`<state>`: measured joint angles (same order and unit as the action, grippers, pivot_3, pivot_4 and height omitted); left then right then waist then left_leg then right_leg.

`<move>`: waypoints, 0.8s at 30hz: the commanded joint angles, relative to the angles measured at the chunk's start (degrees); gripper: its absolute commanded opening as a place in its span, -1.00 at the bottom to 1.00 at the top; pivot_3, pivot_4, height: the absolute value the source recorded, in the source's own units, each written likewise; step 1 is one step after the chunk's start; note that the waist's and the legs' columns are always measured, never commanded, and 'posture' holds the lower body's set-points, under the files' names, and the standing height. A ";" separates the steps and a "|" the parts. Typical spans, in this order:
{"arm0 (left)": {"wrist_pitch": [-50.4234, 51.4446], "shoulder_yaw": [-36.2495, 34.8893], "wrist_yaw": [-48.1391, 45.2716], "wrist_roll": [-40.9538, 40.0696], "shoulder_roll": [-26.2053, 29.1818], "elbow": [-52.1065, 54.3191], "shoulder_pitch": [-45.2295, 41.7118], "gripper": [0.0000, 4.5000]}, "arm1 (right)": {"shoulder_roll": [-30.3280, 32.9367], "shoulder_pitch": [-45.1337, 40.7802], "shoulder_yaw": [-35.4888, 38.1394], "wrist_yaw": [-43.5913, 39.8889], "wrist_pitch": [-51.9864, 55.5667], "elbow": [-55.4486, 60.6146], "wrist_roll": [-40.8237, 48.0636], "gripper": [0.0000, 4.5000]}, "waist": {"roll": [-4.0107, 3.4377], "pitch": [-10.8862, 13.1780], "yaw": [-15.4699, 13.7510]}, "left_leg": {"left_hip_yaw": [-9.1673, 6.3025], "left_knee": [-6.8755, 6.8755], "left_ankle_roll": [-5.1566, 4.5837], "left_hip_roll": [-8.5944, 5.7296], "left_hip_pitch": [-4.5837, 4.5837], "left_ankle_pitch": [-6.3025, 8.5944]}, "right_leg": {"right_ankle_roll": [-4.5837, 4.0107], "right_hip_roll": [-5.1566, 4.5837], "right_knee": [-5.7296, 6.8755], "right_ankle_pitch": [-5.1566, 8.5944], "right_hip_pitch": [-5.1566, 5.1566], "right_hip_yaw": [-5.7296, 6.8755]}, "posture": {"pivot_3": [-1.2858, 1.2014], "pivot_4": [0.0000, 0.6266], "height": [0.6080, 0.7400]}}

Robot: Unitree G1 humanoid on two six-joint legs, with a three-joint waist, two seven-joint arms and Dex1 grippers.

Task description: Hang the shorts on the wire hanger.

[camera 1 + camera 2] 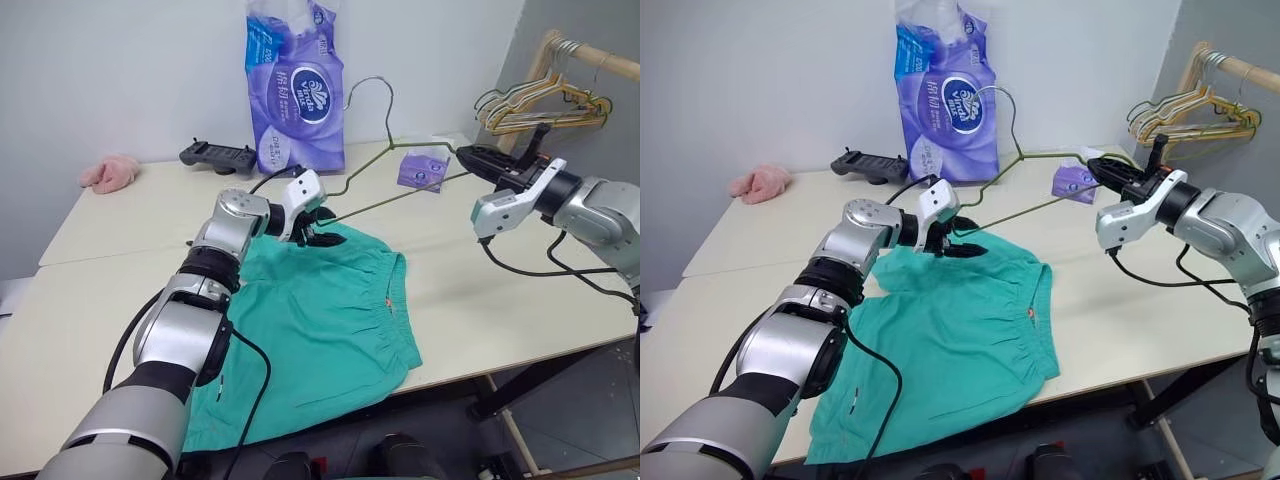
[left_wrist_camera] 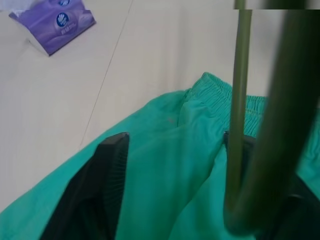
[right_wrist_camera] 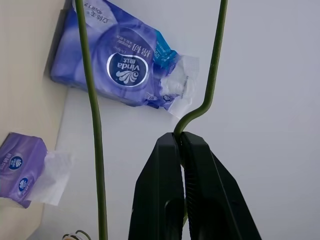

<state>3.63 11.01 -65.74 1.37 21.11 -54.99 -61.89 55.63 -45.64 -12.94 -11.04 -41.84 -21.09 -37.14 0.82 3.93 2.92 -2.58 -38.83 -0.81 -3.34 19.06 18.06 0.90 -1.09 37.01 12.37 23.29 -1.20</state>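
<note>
The right gripper (image 3: 182,145) is pinched tight on the wire hanger (image 1: 400,200), holding it up in the air above the table (image 1: 500,300). The left gripper (image 2: 175,165) has its fingers apart over the far edge of the shorts (image 1: 320,330), with the hanger's far corner right by one finger. The shorts lie flat near the table's front edge, partly hanging over it, with bare tabletop beside them.

Wire hanger (image 1: 400,195) above shorts (image 1: 330,320) on table (image 1: 500,300)
</note>
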 commanded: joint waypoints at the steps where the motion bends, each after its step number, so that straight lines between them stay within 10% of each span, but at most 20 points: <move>1: -1.03 -0.80 -0.08 -0.01 0.45 0.78 -2.18 -0.07 | 0.00 -1.76 2.17 0.44 -0.21 1.03 0.79 -1.00 | 0.00 0.00 0.00 | 0.01 0.00 0.00 0.00 0.00 0.00 | 0.00 0.00 0.00 0.00 0.00 -0.01 | -0.02 -0.96 1.00; 8: -0.52 -0.61 -1.11 -0.12 0.43 2.22 -1.46 -0.99 | -0.16 -1.58 1.85 0.24 -0.96 0.98 0.66 -1.00 | 0.00 0.00 0.00 | 0.01 0.00 0.00 0.00 0.00 0.00 | 0.00 -0.01 0.00 0.00 0.00 -0.01 | -0.02 -0.96 1.00; 20: -1.41 0.08 1.53 2.43 -0.07 2.00 -2.05 -0.99 | -1.52 -0.25 1.17 -3.97 0.92 2.65 2.54 -1.00 | 0.02 -0.03 -0.03 | 0.01 0.00 0.00 0.00 -0.01 0.00 | -0.01 -0.01 0.02 -0.01 0.00 -0.01 | -0.01 -1.00 1.00; 24: -1.99 -0.22 2.87 3.10 -0.32 1.14 -2.60 -1.00 | -1.83 2.08 0.81 -11.55 2.37 3.62 8.60 -0.51 | 0.10 -0.07 -0.07 | -0.02 -0.01 0.00 0.01 0.00 0.00 | -0.01 -0.01 0.02 -0.01 0.00 0.02 | -0.01 -1.00 1.00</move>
<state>3.17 11.00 -63.60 4.64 21.05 -54.88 -61.89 53.87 -43.40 -12.90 -19.98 -39.83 -19.85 -31.70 0.92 3.85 2.84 -2.61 -38.83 -0.82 -3.34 19.06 18.06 0.89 -1.10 37.03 12.36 23.29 -1.18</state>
